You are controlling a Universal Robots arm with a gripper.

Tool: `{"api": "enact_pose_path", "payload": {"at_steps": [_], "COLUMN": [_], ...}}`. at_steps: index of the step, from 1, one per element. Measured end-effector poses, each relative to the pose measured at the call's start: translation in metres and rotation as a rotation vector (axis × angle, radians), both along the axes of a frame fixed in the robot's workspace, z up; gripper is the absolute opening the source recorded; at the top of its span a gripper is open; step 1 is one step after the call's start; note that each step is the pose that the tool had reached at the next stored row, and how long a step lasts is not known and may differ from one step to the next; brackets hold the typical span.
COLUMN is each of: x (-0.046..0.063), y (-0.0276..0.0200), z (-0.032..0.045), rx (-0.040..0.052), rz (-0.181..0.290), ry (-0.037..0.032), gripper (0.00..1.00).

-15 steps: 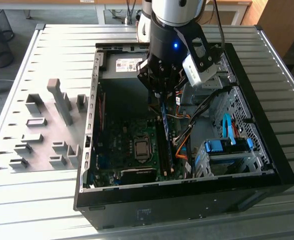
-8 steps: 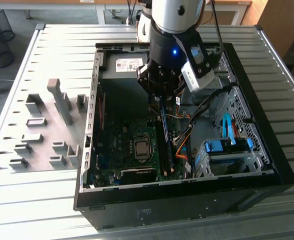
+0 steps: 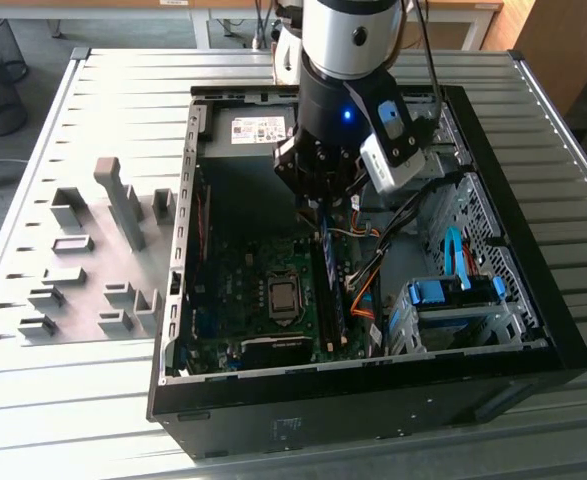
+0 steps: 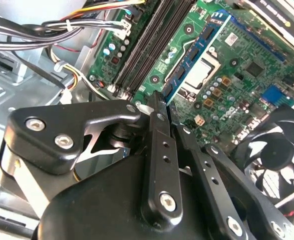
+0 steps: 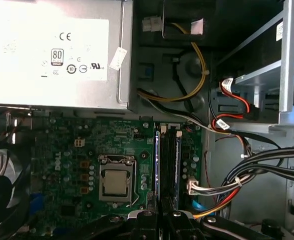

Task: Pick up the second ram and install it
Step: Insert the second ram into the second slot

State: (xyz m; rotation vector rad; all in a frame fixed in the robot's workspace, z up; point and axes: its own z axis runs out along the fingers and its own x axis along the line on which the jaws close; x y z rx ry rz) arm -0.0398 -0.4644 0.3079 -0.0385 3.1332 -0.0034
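Observation:
The second ram [image 4: 197,50] is a thin blue stick with dark chips and a white label. It is held lengthwise above the black memory slots [image 4: 141,50]. In the first wrist view the ram [image 5: 157,165] shows edge-on and runs straight into the thin gap between my fingertips. My gripper [image 5: 161,213] [image 4: 155,97] is shut on the stick at its far end. In the exterior view the gripper [image 3: 318,212] hangs inside the open computer case [image 3: 373,410], over the far end of the slots. The stick is not seated.
Bundled cables [image 5: 227,185] run close beside the slots. Past their far end sits the power supply [image 5: 51,50]. A drive cage with blue clips [image 3: 453,295] fills one case corner, and a black fan [image 4: 272,145] lies beyond the CPU socket. A grey fixture plate [image 3: 103,260] stands outside the case.

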Motion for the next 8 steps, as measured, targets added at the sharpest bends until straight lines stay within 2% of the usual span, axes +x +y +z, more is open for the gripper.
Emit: {"api": "enact_pose_path", "payload": {"at_steps": [8], "x": [0.002], "y": [0.0002], "z": [-0.0122], "rx": [0.0002], "rz": [0.0], "ry": [0.0005], "gripper": [0.14]}}
